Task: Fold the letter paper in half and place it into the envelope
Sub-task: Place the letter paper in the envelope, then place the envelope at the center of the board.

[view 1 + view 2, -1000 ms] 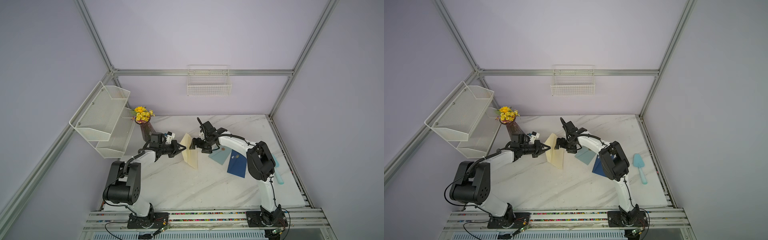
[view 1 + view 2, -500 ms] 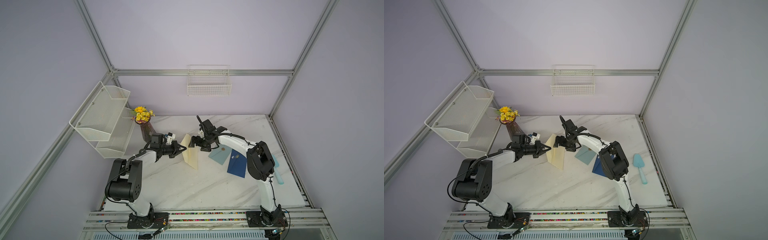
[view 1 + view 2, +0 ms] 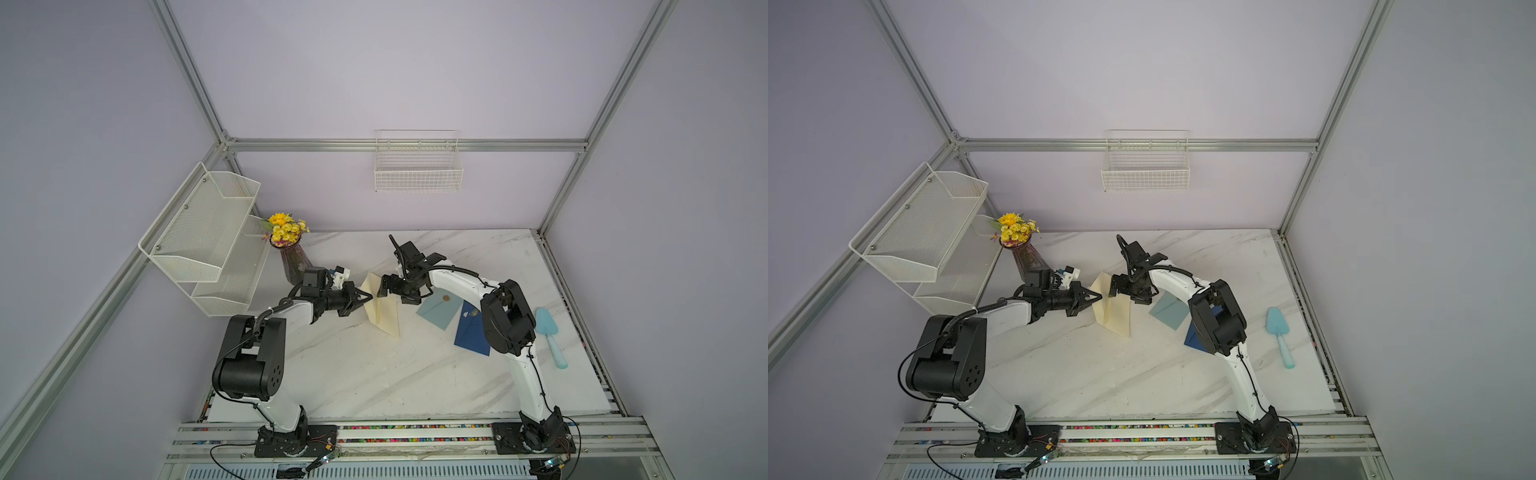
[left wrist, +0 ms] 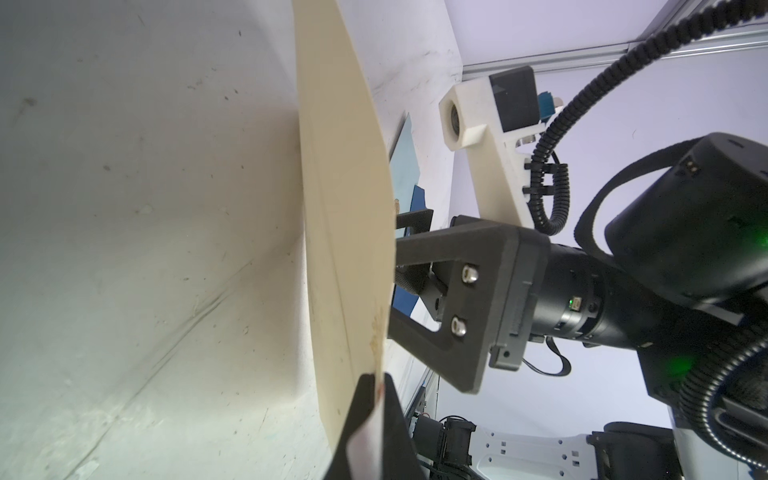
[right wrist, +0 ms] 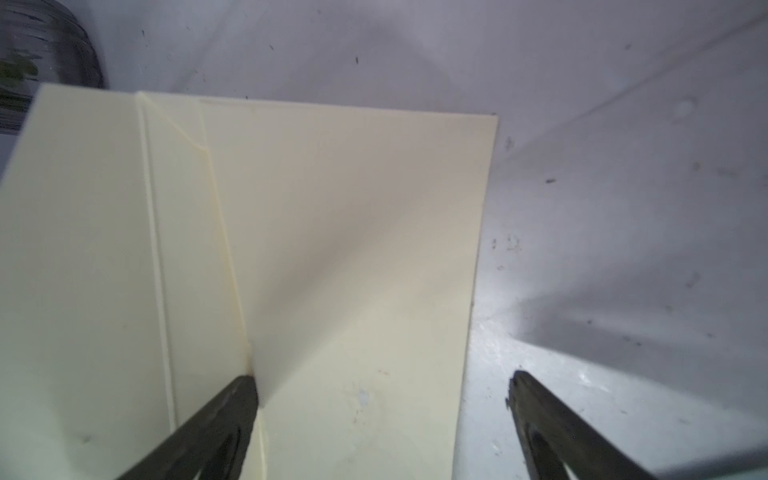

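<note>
Near the flower vase (image 3: pixel 293 262), the left gripper (image 3: pixel 368 299) pinches shut on the raised half of the letter paper (image 3: pixel 386 309), apparently to fold it over. The right gripper (image 5: pixel 382 382), jaws wide and empty, sets one finger at the crease, and the envelope (image 3: pixel 438 309) lies farther from the vase.

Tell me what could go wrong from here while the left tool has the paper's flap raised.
1. The left tool pinches only the edge of the letter paper; swinging the flap over could make it slip or tear.
2. The open right tool has one finger at the crease, in the flap's path; the flap may close onto it.
3. Several crease lines already show beside that finger, so the fold may land off-centre.
</note>
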`<state>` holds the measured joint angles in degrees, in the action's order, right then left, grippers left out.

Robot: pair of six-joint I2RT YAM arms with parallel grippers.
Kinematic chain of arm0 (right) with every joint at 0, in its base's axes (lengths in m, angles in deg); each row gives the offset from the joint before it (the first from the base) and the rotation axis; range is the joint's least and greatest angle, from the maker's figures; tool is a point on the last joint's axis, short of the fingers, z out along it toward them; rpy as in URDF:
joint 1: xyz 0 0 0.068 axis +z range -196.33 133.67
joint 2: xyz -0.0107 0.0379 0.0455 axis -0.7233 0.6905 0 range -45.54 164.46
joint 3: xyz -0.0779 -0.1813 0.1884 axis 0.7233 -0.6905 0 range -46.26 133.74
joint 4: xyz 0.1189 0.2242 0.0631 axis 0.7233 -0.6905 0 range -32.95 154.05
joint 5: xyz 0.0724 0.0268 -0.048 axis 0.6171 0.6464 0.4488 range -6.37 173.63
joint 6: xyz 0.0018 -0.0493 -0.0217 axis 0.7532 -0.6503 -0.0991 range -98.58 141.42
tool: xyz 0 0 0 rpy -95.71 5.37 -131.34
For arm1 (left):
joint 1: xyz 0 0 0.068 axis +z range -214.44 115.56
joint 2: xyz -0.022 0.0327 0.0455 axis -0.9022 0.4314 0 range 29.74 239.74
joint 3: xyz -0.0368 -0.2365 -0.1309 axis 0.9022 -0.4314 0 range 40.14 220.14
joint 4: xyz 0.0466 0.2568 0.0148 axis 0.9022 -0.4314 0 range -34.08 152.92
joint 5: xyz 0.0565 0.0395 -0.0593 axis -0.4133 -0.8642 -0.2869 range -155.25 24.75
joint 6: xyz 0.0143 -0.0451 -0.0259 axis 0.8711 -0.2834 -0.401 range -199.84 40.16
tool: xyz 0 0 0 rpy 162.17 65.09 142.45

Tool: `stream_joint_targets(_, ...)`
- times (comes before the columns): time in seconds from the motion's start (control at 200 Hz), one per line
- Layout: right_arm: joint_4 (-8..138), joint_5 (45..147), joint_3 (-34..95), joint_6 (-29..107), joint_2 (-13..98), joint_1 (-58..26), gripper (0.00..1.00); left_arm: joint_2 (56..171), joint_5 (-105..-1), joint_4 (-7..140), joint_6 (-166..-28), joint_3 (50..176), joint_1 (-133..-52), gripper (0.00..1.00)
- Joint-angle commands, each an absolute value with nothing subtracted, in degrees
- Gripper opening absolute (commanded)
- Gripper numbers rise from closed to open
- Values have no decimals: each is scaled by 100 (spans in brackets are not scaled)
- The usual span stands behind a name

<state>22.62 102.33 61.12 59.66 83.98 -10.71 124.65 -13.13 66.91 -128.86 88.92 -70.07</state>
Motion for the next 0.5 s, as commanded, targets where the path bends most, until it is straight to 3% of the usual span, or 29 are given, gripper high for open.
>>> stream_joint_targets(0.0,2099,10143,6214,5868,8022,-1056,97,12422,-1161,7048,-12924,8790,-6994,0)
stream_joint_targets(0.495,2281,10121,5152,5842,7145,-1266,97,12718,-2105,7507,-12837,8432,-6998,2)
